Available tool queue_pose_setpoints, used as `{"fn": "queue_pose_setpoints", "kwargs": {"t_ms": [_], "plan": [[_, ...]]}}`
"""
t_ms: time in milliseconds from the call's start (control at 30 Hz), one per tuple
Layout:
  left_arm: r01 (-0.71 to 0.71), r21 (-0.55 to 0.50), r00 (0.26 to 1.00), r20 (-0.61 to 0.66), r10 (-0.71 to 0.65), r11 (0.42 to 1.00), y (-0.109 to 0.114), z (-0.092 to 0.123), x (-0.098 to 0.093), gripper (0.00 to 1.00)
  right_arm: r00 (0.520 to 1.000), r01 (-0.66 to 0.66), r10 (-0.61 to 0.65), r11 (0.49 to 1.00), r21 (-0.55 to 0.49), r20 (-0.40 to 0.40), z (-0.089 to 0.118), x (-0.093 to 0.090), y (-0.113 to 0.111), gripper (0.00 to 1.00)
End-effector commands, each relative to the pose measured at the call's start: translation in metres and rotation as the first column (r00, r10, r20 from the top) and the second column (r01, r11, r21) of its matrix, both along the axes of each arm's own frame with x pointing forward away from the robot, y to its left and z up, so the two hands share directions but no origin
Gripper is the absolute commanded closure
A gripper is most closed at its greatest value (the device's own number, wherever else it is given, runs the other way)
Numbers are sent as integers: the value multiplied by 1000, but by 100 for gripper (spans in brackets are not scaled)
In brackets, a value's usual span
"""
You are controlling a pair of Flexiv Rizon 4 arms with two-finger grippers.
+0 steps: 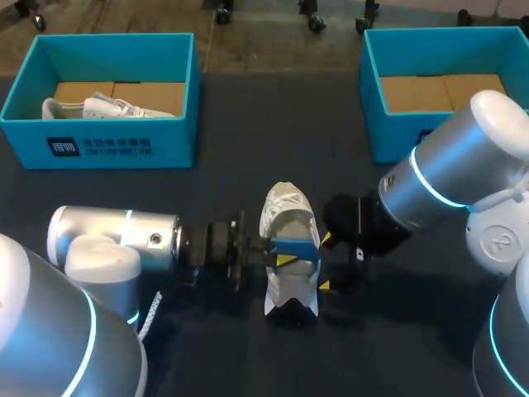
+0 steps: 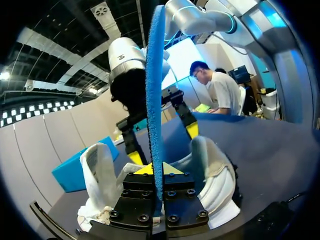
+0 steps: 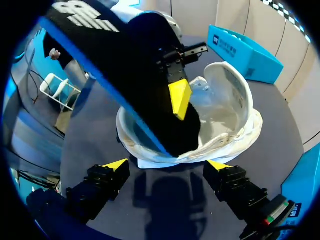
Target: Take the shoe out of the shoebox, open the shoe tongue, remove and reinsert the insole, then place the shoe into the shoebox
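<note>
One white shoe (image 1: 285,211) mid-bench, upper soft and crumpled, mouth gaping, set between both end effectors. Left end effector (image 1: 281,259) clamped on one blue insole (image 1: 296,246), held on edge with its end in the shoe's mouth. Right end effector (image 1: 325,263) spread wide, gripping nothing, just beside the shoe. Two teal boxes at the far edge: left shoebox (image 1: 107,141) holding a second shoe (image 1: 99,107), right shoebox (image 1: 388,132).

A: What colour is the shoe (image 1: 289,217)?
B: White throughout. The insole (image 3: 130,65) is black with white print on one face, bright blue on the other.
A: And the left shoebox (image 1: 116,141)?
B: Teal, with a dark blue patch lettered in white and a cardboard-brown floor. The table (image 1: 231,174) is near-black. The left gripper (image 2: 159,169) and right gripper (image 3: 167,164) have yellow tips.
</note>
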State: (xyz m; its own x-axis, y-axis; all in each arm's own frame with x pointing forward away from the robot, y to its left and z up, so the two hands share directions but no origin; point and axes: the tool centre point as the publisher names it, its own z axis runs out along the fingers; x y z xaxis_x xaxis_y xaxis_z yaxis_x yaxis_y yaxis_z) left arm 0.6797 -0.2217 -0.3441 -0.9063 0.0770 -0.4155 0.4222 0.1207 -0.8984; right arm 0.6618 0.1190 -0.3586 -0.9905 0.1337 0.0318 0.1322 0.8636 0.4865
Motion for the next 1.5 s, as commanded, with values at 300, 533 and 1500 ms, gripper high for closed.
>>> {"fn": "queue_pose_setpoints", "kwargs": {"t_ms": [300, 533, 1500], "plan": [[19, -17, 1000, 4, -19, 1000, 5, 9, -6, 100, 1000, 0, 0, 1000, 2, 2, -1, -1, 0, 0], [41, -39, 999, 15, -40, 998, 11, 21, -11, 87, 1000, 0, 0, 1000, 2, 2, -1, -1, 0, 0], [29, 33, 963, 267, -37, 999, -8, -6, -11, 100, 1000, 0, 0, 1000, 2, 2, -1, -1, 0, 0]]}}
